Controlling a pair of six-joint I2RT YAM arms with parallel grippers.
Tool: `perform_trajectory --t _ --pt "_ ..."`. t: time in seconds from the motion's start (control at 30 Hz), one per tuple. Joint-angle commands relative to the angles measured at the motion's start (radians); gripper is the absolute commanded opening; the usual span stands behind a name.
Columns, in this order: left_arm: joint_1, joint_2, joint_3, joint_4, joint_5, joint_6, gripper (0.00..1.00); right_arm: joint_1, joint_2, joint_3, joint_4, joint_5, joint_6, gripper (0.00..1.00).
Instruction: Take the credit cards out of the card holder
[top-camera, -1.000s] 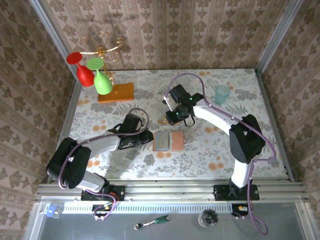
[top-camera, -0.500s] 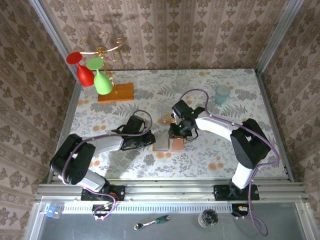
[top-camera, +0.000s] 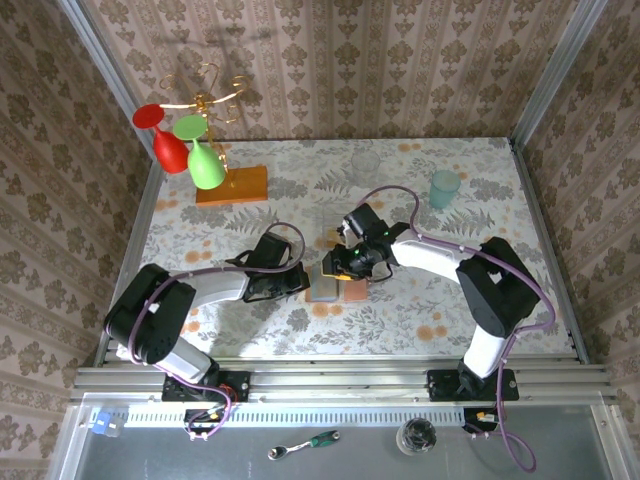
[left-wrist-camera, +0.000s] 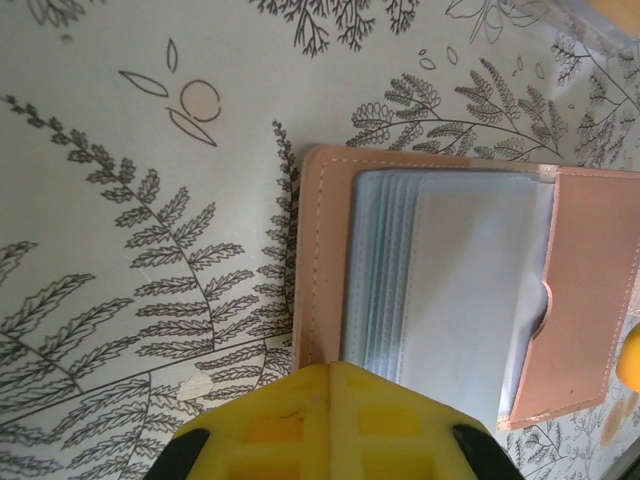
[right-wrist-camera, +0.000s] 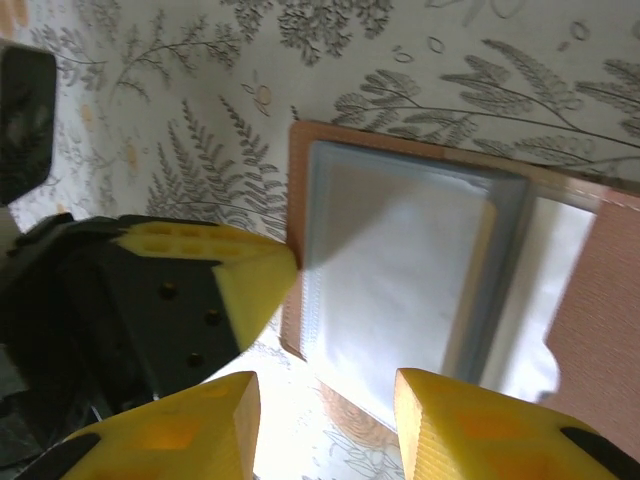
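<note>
**Presently: card holder open on the table, shut left gripper at its edge, right gripper over it**

Top external view. The card holder (top-camera: 325, 291) lies open on the table (top-camera: 430, 310), near the middle and towards the arms. The left gripper (top-camera: 301, 282) sits at the holder's left edge. The right gripper (top-camera: 336, 266) stands over its far part and covers some of it. A second ago the right gripper was further up the table, well apart from the holder, and it has since come down over it. The left gripper was then just beside the left edge and has since closed up against it. The holder itself has stayed about where it was.

Left wrist view. The left gripper (left-wrist-camera: 330, 372) has its fingers nearly shut, probably on the thin edge of the card holder. Its tip meets the near rim of the card holder (left-wrist-camera: 450, 280). The grey-blue pockets (left-wrist-camera: 400, 270) face up, and a brown leather flap lies to the right.

Right wrist view. The right gripper (right-wrist-camera: 325, 400) has its fingers part way apart and holds nothing. The card holder (right-wrist-camera: 420, 260) lies just beyond them, in line with the gap. Whether either finger touches it cannot be told. The yellow tip of the left gripper (right-wrist-camera: 270, 275) touches the holder's left rim. Whether credit cards sit in the pockets cannot be told.
</note>
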Motion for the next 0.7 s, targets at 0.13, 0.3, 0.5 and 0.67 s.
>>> perform_trajectory --t 0.13,0.3,0.5,0.67 --pt "-0.006 0.013 -0.006 -0.033 -0.013 -0.004 0.02 0.008 0.055 -0.024 0.072 -0.068 0.038 0.4" --pt "-0.007 0.021 -0.002 -0.034 -0.011 -0.004 0.02 0.011 0.078 -0.024 0.085 -0.077 0.042 0.39" --pt "-0.005 0.022 -0.002 -0.036 -0.011 -0.004 0.02 0.013 0.091 -0.031 0.074 -0.052 0.036 0.39" --pt "-0.006 0.023 -0.001 -0.037 -0.011 -0.004 0.02 0.013 0.092 -0.036 0.052 -0.029 0.028 0.39"
